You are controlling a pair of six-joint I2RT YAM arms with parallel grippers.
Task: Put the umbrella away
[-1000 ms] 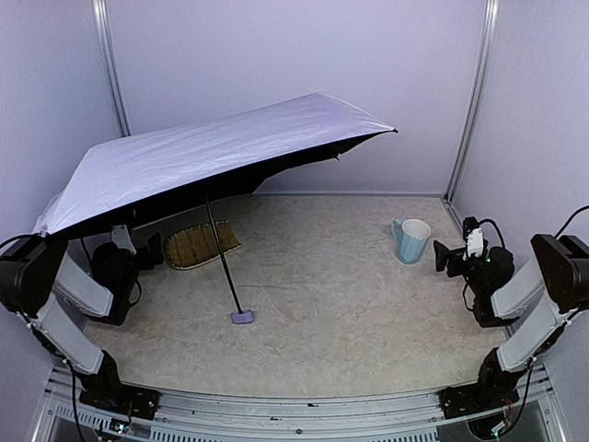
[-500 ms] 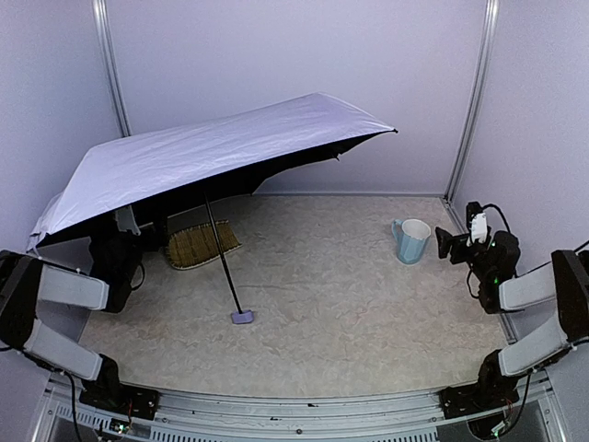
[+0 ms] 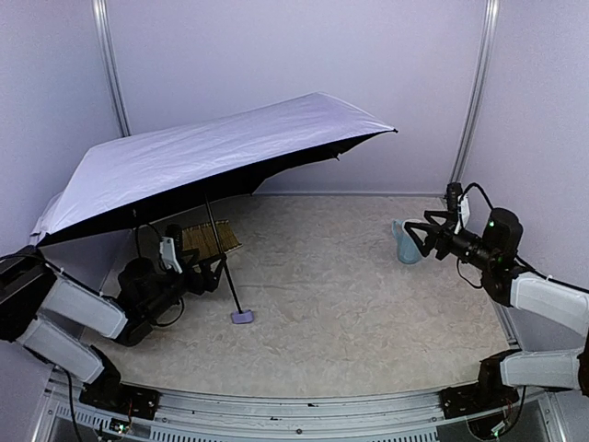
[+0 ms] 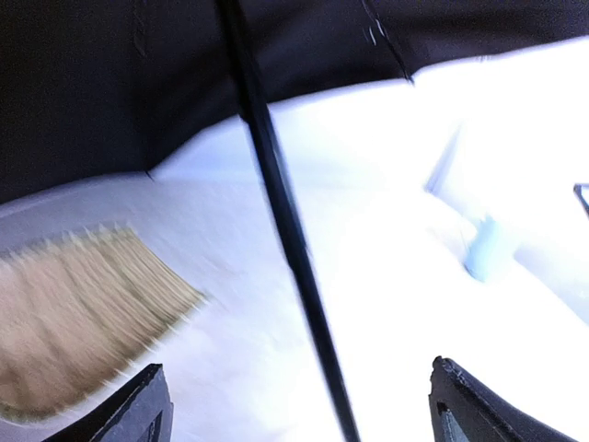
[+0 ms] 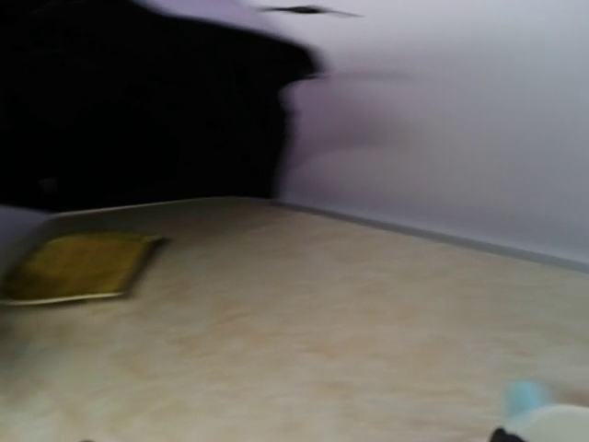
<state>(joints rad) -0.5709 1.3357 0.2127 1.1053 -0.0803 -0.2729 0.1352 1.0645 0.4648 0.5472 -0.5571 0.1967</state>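
Umbrella [image 3: 212,152] open and tilted, both tools apart and empty

The umbrella stands on the surface [image 3: 368,313]. Its pale lavender canopy [image 3: 276,129] is raised high on the side toward the right arm and dips low over the left arm. The lining under it is black. A thin black shaft [image 3: 221,256] slants down from the canopy to the small lavender handle knob [image 3: 242,317], which touches the surface.

The left tool [image 3: 216,269] sits under the low half of the canopy, just beside the shaft on the left arm's side. Its fingers are spread and hold nothing. From the left wrist, two fingertips [image 4: 143,410] show at the bottom corners, well apart. The shaft runs down between them, and the blurred view shows neither one touching it.

A woven straw mat [image 3: 204,241] lies flat under the canopy, just behind the shaft.

The right tool [image 3: 411,238] is well apart from the umbrella, beyond and below the canopy's high edge, and points toward the shaft. Its fingers are spread and empty. A pale blue mug [image 3: 401,247] stands just behind the tool, on the side toward the umbrella, and is partly hidden by it.

The right wrist view is badly blurred. It gives only the dark underside of the canopy, the mat below it, and the mug's rim in the lower corner farthest from the umbrella.
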